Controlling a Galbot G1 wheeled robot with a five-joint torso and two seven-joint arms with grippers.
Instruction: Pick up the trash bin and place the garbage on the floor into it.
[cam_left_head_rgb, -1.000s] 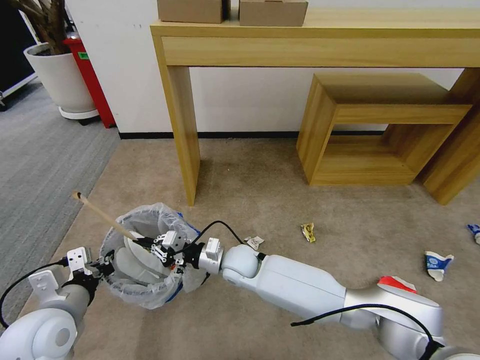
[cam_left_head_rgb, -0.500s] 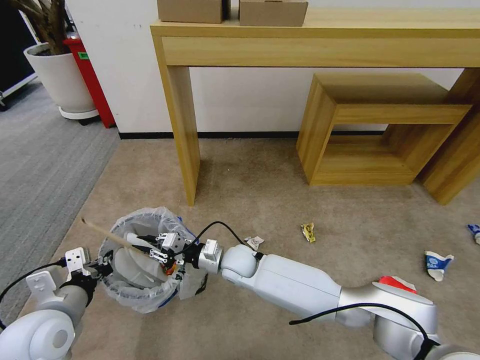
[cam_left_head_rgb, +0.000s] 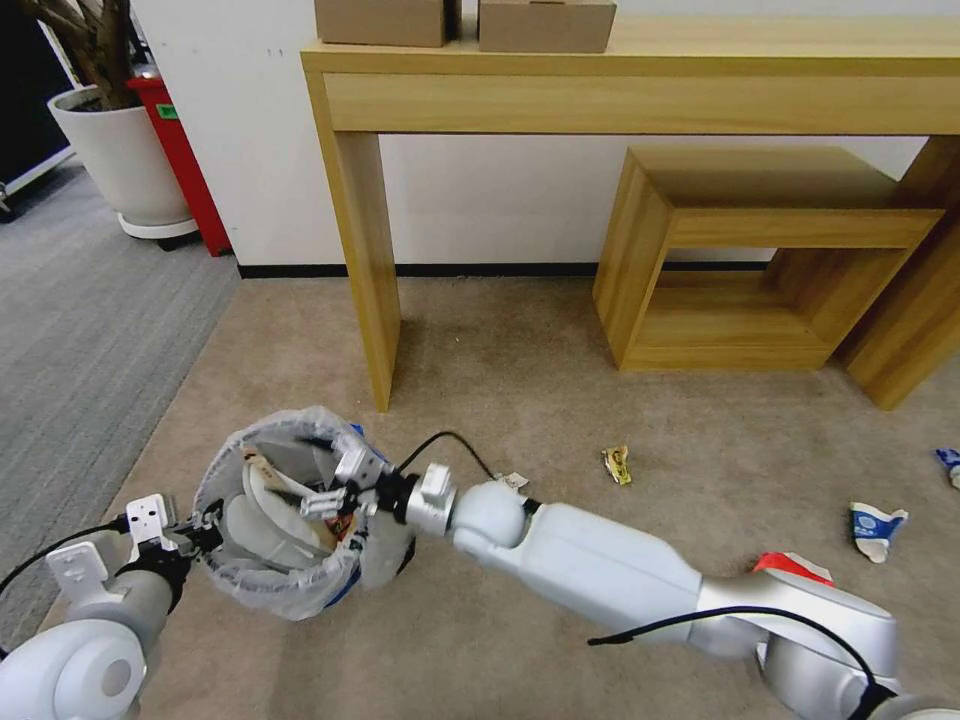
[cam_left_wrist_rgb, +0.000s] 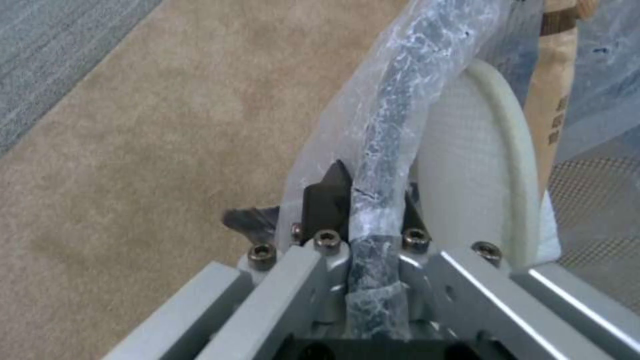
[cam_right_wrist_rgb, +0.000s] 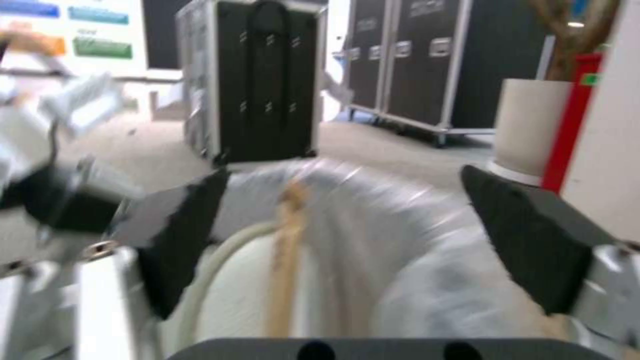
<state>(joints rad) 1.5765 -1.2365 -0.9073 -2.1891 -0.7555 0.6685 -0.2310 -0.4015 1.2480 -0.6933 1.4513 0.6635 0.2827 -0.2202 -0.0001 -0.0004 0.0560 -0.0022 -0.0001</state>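
The trash bin (cam_left_head_rgb: 285, 585), lined with a translucent white bag, hangs tilted just above the carpet. My left gripper (cam_left_head_rgb: 197, 531) is shut on its rim (cam_left_wrist_rgb: 383, 165). Above the bin's mouth my right gripper (cam_left_head_rgb: 338, 487) stands open, fingers (cam_right_wrist_rgb: 180, 235) wide apart and holding nothing. Inside the bin lie a white slipper (cam_left_head_rgb: 250, 515) and the wooden stick (cam_right_wrist_rgb: 287, 260). Garbage on the floor: a yellow wrapper (cam_left_head_rgb: 617, 465), a small white wrapper (cam_left_head_rgb: 515, 481), a blue-white carton (cam_left_head_rgb: 875, 528), a blue wrapper (cam_left_head_rgb: 948, 462) and a red-white piece (cam_left_head_rgb: 790, 565) behind my right arm.
A wooden console table leg (cam_left_head_rgb: 365, 270) stands just beyond the bin. A low wooden open box (cam_left_head_rgb: 740, 260) sits under the table at the right. A white plant pot (cam_left_head_rgb: 120, 150) and a red cabinet (cam_left_head_rgb: 180, 150) are at the far left by the grey carpet.
The stick, held by my right gripper and jutting out of the bin to the upper left, has dropped inside. The right gripper has opened and lifted slightly.
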